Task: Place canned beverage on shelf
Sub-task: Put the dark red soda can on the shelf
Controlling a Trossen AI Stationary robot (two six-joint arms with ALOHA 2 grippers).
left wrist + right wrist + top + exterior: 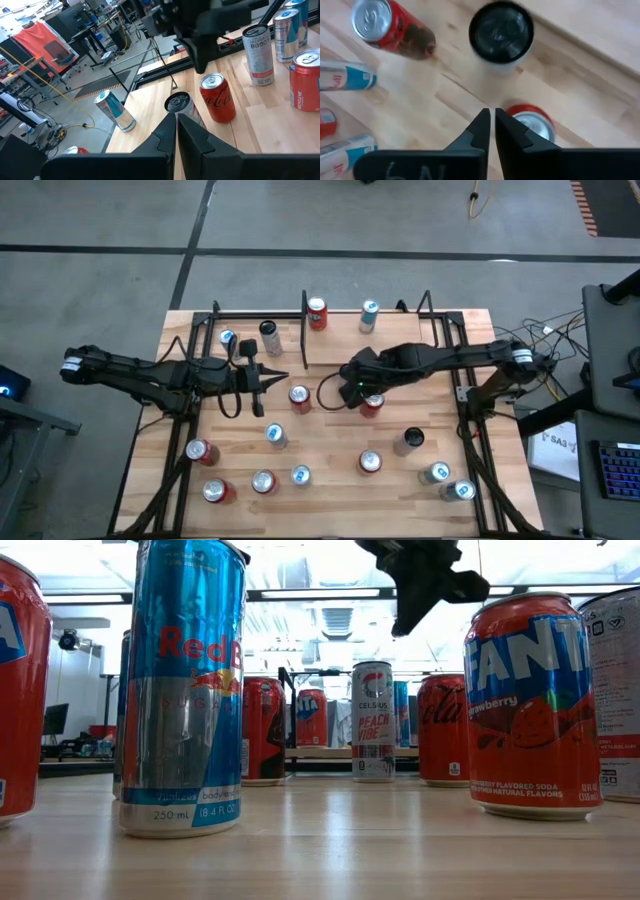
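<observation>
Red can (372, 404), upright on the tabletop (330, 445), long axis vertical, lid up, just under the right gripper (352, 392). Fingers pressed almost together, holding nothing. In the right wrist view, the same silver-and-red lid (532, 121) just beside the fingertips, a little off to one side, so not yet centred between them. Black-topped can (501, 34) farther ahead, another red can (390, 27) off to the side. Likely next need: spread wide, shift over the lid, drop around the body. Shelf (330, 320) at the far edge of the table, behind the gripper, already carrying 2 cans, one at its left end and one near its middle (317, 313). Left gripper (262, 379) also closed and empty, hovering near the table's middle, a red can (299, 397) just beside its tip. Right arm nearer the target by a clear margin.
</observation>
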